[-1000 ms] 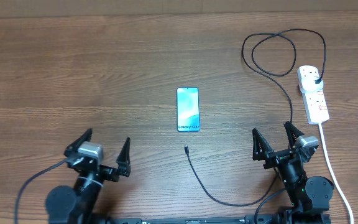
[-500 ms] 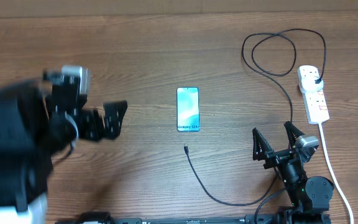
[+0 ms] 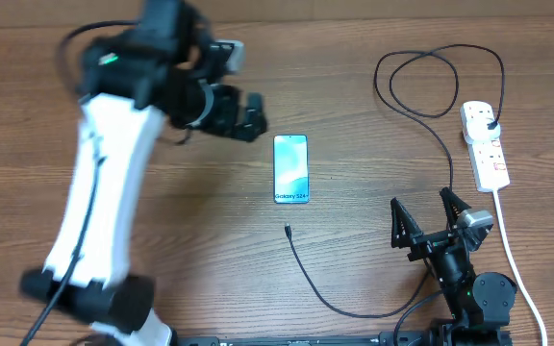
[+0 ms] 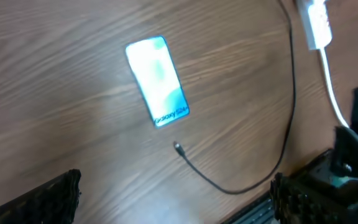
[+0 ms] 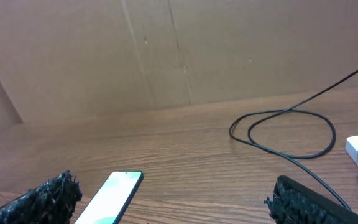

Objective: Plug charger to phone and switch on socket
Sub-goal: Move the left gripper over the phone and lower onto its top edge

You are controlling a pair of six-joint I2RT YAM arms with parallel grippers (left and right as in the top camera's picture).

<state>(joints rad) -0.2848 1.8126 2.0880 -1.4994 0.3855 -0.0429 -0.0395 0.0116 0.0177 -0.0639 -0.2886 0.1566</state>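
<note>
Charger (image 3: 449,159) is half done: its white plug sits in the far outlet of the socket (image 3: 485,144), on the right side of the table (image 3: 335,58). The connector tip (image 3: 288,230) lies loose on the wood, just short of the phone (image 3: 290,168) on our side, near but not touching it. The phone lies flat mid-table, screen lit, with the "Galaxy S24+" edge toward the tip. So nothing is plugged into the phone yet. We cannot tell whether the socket is switched on; it is too small to read.

What we judge is left: pick up the tip, seat it in the phone's near short edge, then press the socket switch.

The left pincer (image 3: 254,117) hovers just left of the phone's far end, released and grasping nothing; the left wrist view shows its fingers spread wide. The right pincer (image 3: 419,198) sits low at the near right, also released and empty, with the cable running past it.

Around: the cable makes a big loop at the far right, then sweeps back under the right arm to the tip. A thick white cord (image 3: 508,240) trails from the socket toward the near edge beside that arm. Nothing blocks the tip or the phone. The cable by the right arm could snag, we think.
</note>
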